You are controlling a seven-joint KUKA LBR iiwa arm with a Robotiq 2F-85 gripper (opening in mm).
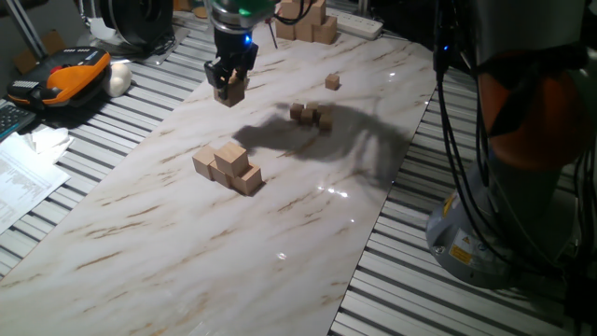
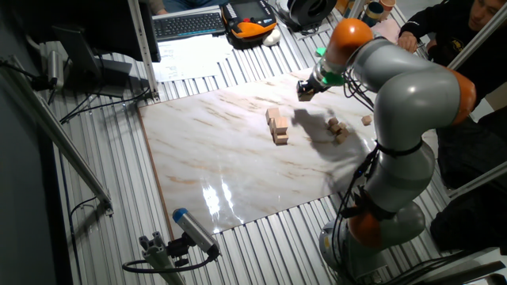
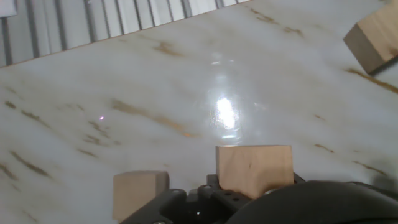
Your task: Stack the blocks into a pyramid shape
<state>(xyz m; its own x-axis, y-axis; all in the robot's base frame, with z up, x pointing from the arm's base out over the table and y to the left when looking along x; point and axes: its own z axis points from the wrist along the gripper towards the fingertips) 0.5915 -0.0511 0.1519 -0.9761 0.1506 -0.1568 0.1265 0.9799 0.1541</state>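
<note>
1. In one fixed view the gripper (image 1: 230, 87) hangs above the marble board (image 1: 168, 233) at about 11 o'clock of its surface, its fingers closed on a carried block (image 1: 233, 91) that is clear of the board.
2. The part-built pyramid (image 1: 229, 166) sits near the board's middle: a row of blocks on the surface with one block on top. The exact count is hard to tell from this side.
3. The small cubes (image 1: 308, 115) lie clustered at about 1 o'clock from the pyramid, well apart from it, and a lone small cube (image 1: 332, 82) lies further toward 1 o'clock.
4. A pile of bigger blocks (image 1: 306, 22) stands at the far edge, at 12 o'clock.
5. The other fixed view shows what the first cuts off: the whole grey arm (image 2: 412, 87) bending over the board, with the gripper (image 2: 306, 89) at 2 o'clock from the pyramid (image 2: 277, 127).
6. The hand view shows the carried block (image 3: 254, 169) seated between the fingers, a second block face (image 3: 140, 193) at its 8 o'clock, and another block (image 3: 374, 41) at the 2 o'clock corner.
</note>
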